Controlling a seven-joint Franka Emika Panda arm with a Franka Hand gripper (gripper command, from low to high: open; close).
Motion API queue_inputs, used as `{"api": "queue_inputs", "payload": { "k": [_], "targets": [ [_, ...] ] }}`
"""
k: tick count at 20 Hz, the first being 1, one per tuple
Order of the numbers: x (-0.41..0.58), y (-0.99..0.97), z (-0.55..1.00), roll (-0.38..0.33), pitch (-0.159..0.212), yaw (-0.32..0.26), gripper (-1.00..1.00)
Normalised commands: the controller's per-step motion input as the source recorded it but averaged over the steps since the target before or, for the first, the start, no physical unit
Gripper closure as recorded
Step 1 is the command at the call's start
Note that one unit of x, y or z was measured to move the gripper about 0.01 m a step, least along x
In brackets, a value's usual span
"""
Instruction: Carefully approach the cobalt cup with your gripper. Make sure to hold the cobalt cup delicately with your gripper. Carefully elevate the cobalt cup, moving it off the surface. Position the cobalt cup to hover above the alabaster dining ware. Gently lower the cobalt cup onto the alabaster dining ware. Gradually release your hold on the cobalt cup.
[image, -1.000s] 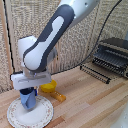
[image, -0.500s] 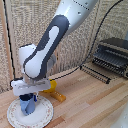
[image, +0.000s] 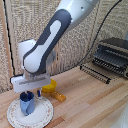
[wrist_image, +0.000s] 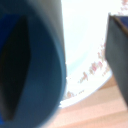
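Since the earlier frame, I had brought the cobalt cup (image: 26, 104) down toward the alabaster dining ware (image: 44, 114), where it sat upright on or just above the plate's left part; I could not tell if it touched. The gripper (image: 30, 94) had opened, letting go of the cup's rim. My arm arched down from the upper right, wrist block level. Just behind the plate lay the yellow pan (image: 51, 89); the wrist view showed only blurred blue wall and patterned rim.

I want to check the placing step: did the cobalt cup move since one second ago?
Yes. Against the fixed toaster oven, the cobalt cup shifted downward, now standing over the white plate under the gripper.
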Motion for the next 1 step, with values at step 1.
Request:
{"api": "queue_inputs", "payload": {
  "k": [1],
  "targets": [
    [0.243, 0.00, 0.51, 0.000, 0.000, 0.164, -1.00]
  ]
}}
